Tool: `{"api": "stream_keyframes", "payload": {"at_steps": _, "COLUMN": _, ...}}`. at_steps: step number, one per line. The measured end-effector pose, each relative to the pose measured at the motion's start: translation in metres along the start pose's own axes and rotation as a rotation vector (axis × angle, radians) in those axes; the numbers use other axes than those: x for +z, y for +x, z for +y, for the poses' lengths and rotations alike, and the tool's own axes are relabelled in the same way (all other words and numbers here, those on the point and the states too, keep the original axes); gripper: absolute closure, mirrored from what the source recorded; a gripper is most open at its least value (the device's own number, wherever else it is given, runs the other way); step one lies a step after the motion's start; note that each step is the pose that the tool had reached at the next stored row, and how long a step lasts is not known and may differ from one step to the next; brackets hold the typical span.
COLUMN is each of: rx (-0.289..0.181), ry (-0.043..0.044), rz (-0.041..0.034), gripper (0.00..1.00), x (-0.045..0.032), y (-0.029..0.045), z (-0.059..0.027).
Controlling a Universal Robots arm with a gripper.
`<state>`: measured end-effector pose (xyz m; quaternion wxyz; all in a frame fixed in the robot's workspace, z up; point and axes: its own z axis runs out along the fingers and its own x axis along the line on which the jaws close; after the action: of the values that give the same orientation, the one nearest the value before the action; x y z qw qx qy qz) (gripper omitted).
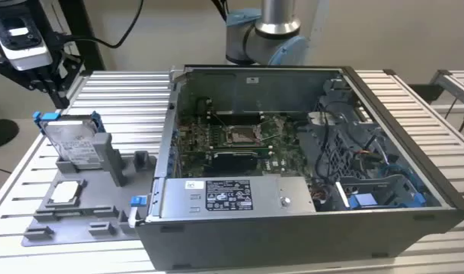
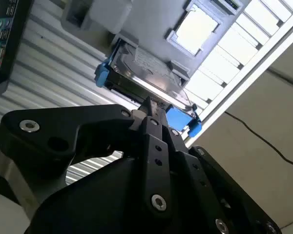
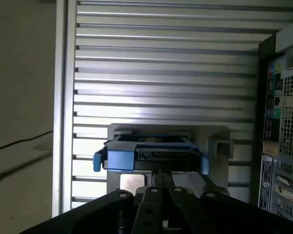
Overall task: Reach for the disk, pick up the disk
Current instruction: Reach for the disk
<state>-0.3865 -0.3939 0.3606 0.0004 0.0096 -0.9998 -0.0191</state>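
Disk [image 1: 73, 141], upright in its gray stand [image 1: 113, 162], looks rigid, weighty, shock-shy: take the blue carrier [image 3: 121, 159] by its sides; gripper [image 2: 150, 109] hovers near, jaws seemingly together.

Lab: slatted aluminium bench [image 1: 129, 97], opened computer [image 1: 293, 231].

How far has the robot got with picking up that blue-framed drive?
The reach looks nearly done: the gripper hovers over the top edge of the disk, and the exterior view shows a gap between them. Nothing is in hand. The disk stands upright in its grey holder, so gripping and lifting it are not yet done.
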Motion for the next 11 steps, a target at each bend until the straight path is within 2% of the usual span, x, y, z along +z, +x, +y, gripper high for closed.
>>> {"api": "stream_keyframes", "payload": {"at_steps": 11, "rx": 0.0, "ry": 0.0, "rz": 0.0001, "gripper": 1.0, "x": 0.0, "y": 0.0, "z": 0.0}}
